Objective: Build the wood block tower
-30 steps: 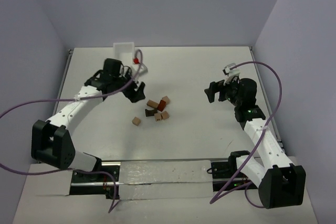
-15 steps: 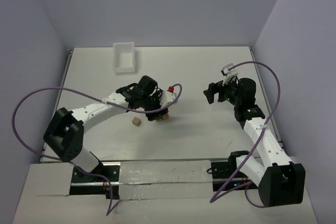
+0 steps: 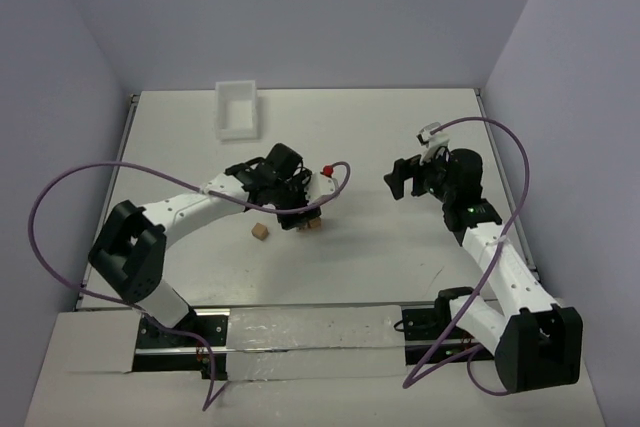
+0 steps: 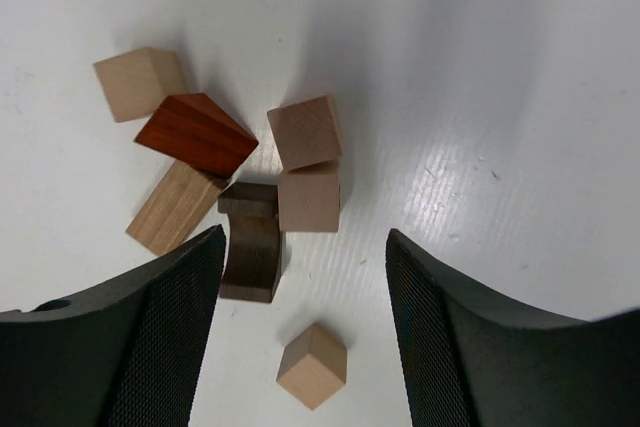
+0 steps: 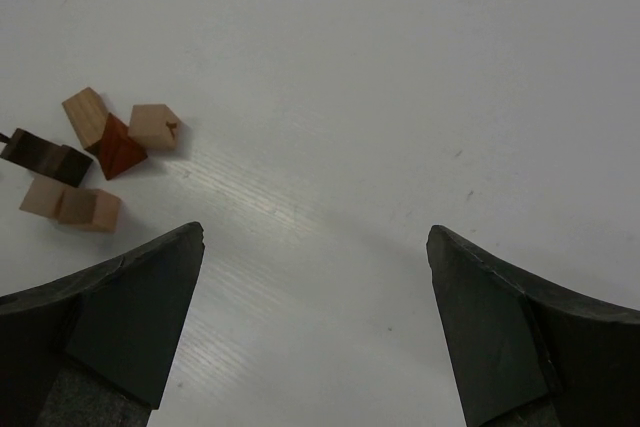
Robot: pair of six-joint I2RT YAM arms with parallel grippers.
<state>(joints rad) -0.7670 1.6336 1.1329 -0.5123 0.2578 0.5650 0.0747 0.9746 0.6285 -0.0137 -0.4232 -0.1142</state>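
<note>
The wood blocks lie loose on the white table, none stacked. The left wrist view shows a tan cube [image 4: 140, 82], a reddish-brown wedge [image 4: 197, 134], a tan plank [image 4: 174, 207], a dark brown arch block [image 4: 252, 241] and two touching tan cubes [image 4: 307, 165]. A lone tan cube [image 4: 312, 365] lies apart, between my open left gripper's [image 4: 305, 287] fingers, below them. In the top view the left gripper [image 3: 297, 213] hovers over the cluster and hides most of it; the lone cube [image 3: 260, 232] shows beside it. My right gripper [image 3: 405, 179] is open and empty, right of the cluster [image 5: 90, 157].
A white rectangular bin [image 3: 238, 110] stands at the back left of the table. A purple cable with a red fitting [image 3: 326, 169] arcs off the left wrist. Bare table [image 5: 400, 97] lies under and beyond the right gripper [image 5: 315, 247].
The left arm swung from near the white bin forward and right to hover over the block cluster. The right gripper shifted slightly left.
</note>
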